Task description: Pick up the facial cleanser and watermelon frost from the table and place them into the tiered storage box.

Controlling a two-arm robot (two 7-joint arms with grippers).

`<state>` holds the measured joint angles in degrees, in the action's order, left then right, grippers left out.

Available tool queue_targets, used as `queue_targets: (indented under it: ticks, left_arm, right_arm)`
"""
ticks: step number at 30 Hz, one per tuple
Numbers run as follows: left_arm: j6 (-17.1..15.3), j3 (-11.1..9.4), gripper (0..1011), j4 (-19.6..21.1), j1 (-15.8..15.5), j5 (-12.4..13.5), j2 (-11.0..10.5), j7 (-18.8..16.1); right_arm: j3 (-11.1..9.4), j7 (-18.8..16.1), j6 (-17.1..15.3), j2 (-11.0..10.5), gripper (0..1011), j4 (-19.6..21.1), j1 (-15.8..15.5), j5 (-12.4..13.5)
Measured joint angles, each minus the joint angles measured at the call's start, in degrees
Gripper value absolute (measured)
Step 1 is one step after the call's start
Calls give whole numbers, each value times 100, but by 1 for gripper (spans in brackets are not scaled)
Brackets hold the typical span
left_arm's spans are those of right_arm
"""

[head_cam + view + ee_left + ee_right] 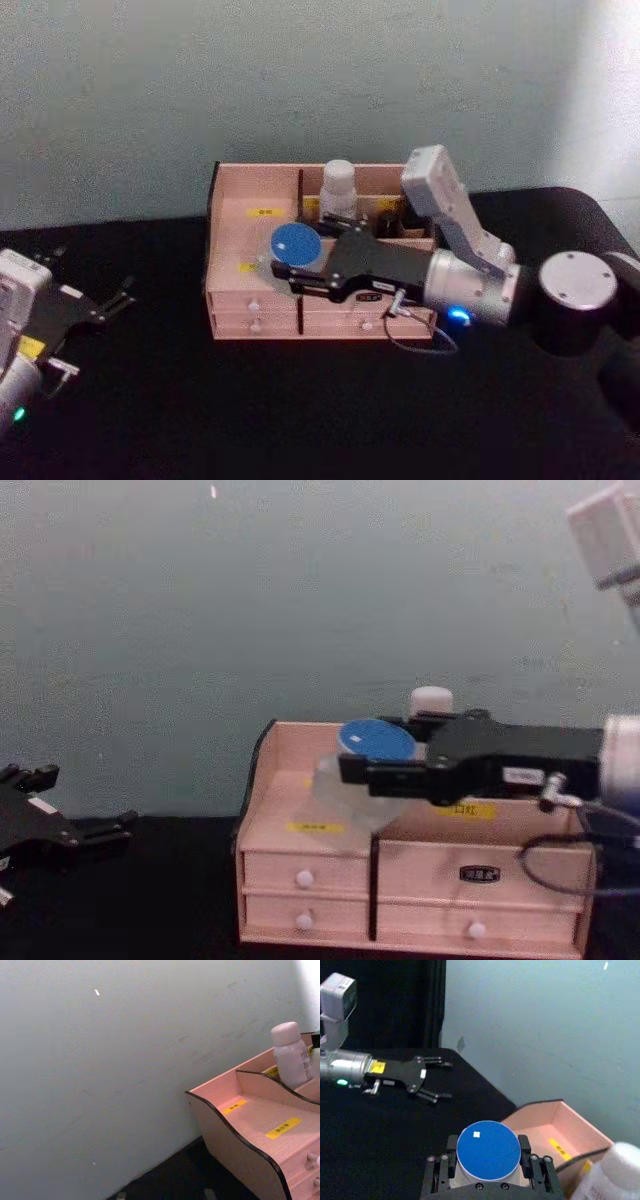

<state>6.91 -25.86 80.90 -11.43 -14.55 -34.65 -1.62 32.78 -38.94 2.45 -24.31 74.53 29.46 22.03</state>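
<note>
The watermelon frost [296, 243], a squat clear jar with a blue lid [488, 1149], is held in my right gripper [302, 264], which is shut on its sides. It hangs over the front left tier of the tiered storage box [232, 215], low and close to the shelf [300, 815]; whether it touches is unclear. The facial cleanser [338, 186], a white bottle with a rounded cap [432, 700], stands upright in the box's back row [291, 1055]. My left gripper [445, 1080] hangs open just above the black table far to the left [80, 802], holding nothing.
A small dark bottle [388, 218] sits in the box's back right compartment, behind my right arm. White-knobbed drawers [305, 878] face me. A pale wall [300, 80] rises right behind the box. Black tabletop [250, 410] lies open in front and to the left.
</note>
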Motion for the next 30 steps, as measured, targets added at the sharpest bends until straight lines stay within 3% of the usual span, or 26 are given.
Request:
queue_targets:
  ticks: [16, 30]
  left_arm:
    - [0, 0, 1002, 0, 0, 0, 0, 0]
    - [0, 0, 1001, 0, 0, 0, 0, 0]
  right_arm:
    - [159, 164, 36, 745, 717, -1206, 792, -256]
    - [209, 304, 38, 1255, 717, -2174, 1231, -548]
